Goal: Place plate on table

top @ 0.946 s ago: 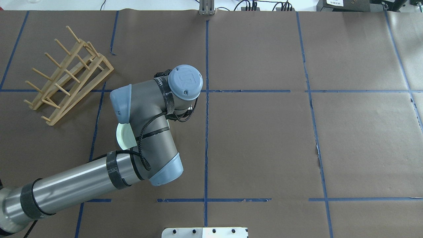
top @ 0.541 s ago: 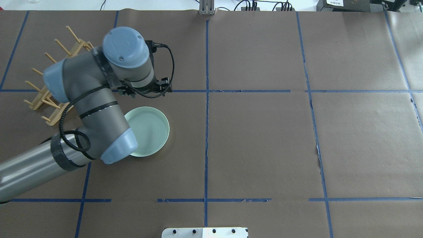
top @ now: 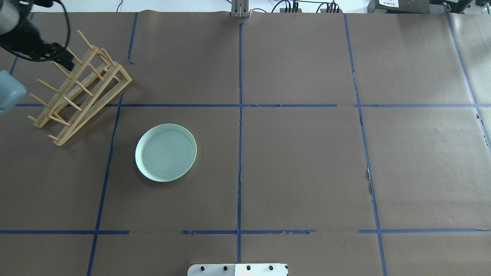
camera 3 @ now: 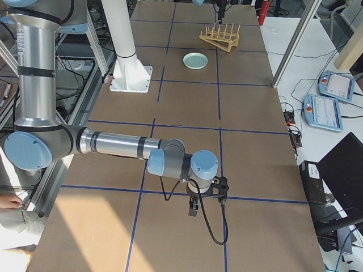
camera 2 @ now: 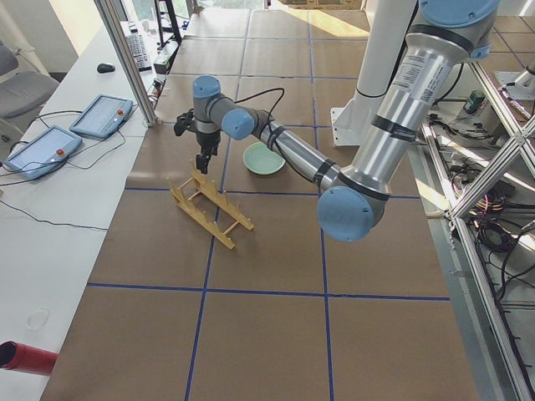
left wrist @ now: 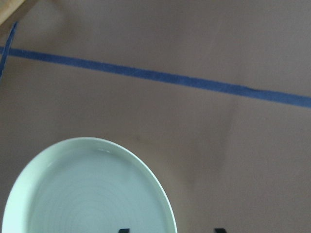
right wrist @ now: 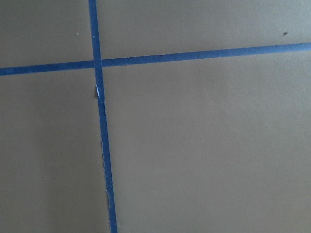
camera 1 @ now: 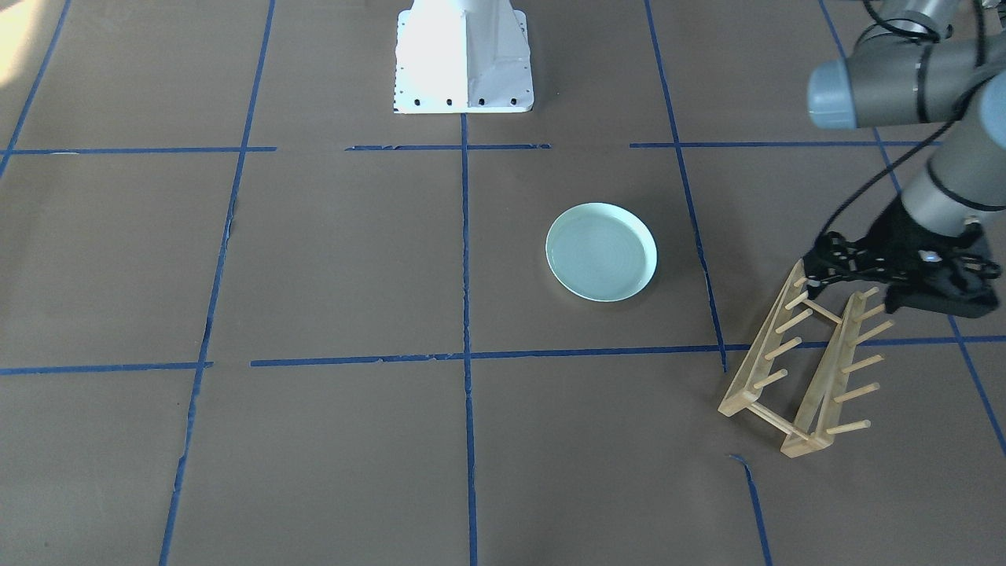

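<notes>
**Mint-green plate lies flat on the table; the left gripper hangs empty over the peg rack**

A round, pale mint-green plate with a raised rim and faint concentric rings lies flat, face up, on the brown paper-covered table. It sits inside one square of the grid of blue tape lines. Nothing touches it.

The left gripper is well apart from the plate. From the gripper, the plate lies off to the robot's right and nearer the robot. The gripper points downward just above the pegs of a light wooden peg rack. Whether it touches a peg cannot be told. In the left wrist view its two dark fingertips show at the bottom edge, spread apart with nothing between them. Part of the plate's rim curves across that view's lower left, with a tape line farther off.

The rack stands under the left gripper, near the plate but not touching it.

The right gripper is far from the plate, toward the opposite end of the table, well above the paper close to a tape crossing. It appears only in a side view, so whether its jaws are spread or closed cannot be told. Its wrist view shows only paper and crossing tape.

The white metal robot base stands at the table's edge on the robot's side.
</notes>
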### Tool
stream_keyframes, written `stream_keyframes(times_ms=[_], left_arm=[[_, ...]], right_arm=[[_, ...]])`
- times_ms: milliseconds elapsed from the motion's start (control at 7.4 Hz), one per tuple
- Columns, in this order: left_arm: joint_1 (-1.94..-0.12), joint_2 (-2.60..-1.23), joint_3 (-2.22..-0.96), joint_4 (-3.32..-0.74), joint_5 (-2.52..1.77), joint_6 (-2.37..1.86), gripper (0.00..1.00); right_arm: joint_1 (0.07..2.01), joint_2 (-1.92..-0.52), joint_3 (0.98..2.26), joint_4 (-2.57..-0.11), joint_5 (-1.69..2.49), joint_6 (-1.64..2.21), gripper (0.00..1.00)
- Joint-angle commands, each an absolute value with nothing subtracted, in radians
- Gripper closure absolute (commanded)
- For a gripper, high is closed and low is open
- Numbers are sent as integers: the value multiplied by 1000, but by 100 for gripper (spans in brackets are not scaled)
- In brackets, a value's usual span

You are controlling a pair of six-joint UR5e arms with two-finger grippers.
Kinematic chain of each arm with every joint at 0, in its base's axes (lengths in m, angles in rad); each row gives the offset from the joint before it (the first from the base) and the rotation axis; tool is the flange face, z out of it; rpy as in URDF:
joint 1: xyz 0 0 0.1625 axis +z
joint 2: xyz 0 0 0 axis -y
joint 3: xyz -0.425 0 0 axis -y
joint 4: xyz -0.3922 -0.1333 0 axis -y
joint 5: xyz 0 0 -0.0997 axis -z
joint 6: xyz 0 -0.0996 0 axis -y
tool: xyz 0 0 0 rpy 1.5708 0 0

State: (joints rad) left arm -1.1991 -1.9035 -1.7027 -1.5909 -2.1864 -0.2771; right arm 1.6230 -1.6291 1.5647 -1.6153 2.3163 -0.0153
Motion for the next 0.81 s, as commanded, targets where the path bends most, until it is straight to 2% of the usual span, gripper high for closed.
stream_keyframes(times_ms=[0, 270, 405, 676], left_arm=[[-1420, -1755, -1657, -1583, -2268, 66, 0], [-1578, -1652, -1657, -1575, -2278, 127, 0], [-1580, -1561, -1657, -1585, -2272, 130, 0], [-1581, -1533, -1663, -1595, -2283, 126, 0]], right_arm=[[1623, -1629, 1565, -1615, 2316, -15, 0], [1623, -1629, 1565, -1615, 2316, -15, 0], [1623, -1629, 1565, -1615, 2316, -15, 0], [1623, -1629, 1565, -1615, 2316, -15, 0]])
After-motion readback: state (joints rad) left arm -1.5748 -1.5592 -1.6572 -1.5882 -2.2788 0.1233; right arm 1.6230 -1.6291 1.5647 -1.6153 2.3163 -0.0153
